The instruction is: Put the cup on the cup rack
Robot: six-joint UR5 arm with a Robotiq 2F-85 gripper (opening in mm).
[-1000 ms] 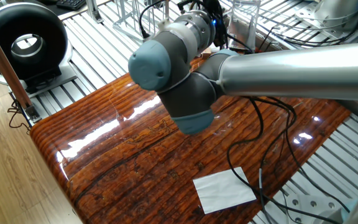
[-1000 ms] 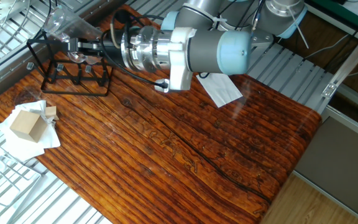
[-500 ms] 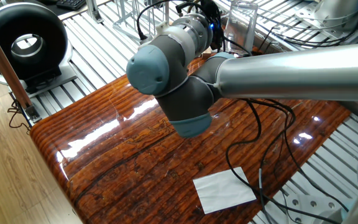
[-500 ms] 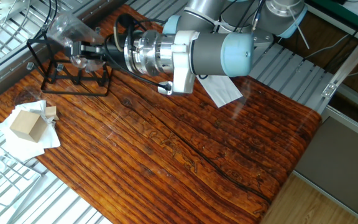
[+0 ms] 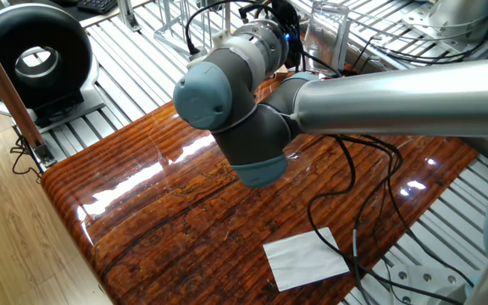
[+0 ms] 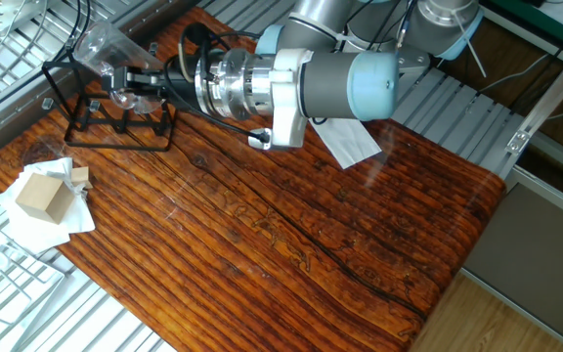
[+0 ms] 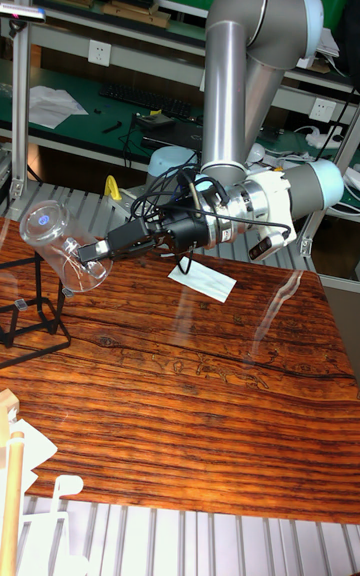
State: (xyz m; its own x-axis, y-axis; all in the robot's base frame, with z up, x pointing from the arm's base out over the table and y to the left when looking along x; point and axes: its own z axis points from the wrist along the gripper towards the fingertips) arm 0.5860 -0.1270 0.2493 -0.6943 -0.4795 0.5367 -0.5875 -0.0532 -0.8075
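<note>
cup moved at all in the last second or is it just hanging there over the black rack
Yes, slightly. In the other fixed view the cup, held by the gripper, has shifted a little down and right relative to the cup rack, with most of the shift early on.

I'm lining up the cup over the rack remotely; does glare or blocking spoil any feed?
One fixed view: bright streaks of glare on the table, and the arm hides the pincer. The other fixed view: little glare, but the clear cup is faint against the slats above the cup rack. Tall fixed view: cup and pincer show clearest, with a light reflection on the cup's base.
</note>
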